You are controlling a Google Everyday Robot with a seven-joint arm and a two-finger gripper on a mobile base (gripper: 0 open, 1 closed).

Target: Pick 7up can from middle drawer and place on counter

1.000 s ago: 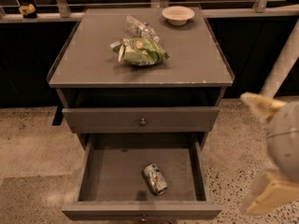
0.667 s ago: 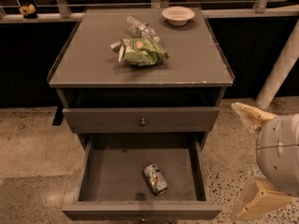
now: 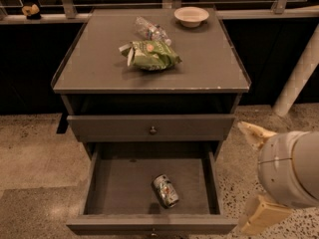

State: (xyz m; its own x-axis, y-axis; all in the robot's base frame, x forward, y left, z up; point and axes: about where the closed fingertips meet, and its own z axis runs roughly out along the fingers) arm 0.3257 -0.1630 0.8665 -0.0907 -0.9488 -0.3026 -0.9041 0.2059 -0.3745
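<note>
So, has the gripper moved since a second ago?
Yes. The gripper, fingers open, has shifted down, closer to the right side of the middle drawer. It is not yet over the 7up can inside.

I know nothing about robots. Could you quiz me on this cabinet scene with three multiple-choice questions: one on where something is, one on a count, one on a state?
1. Where is the 7up can?
A) on a shelf
B) in the middle drawer
C) on a chair

2. How many things lie on the counter?
A) one
B) three
C) five

3. The middle drawer is:
A) pulled open
B) shut
C) taken out of the cabinet

Answers:
1 B: the can lies on its side on the drawer's floor, while the gripper, open, is to the right of the drawer, apart from the can.
2 B: a chip bag, a plastic bottle and a bowl.
3 A: its inner floor is in plain sight.
</note>
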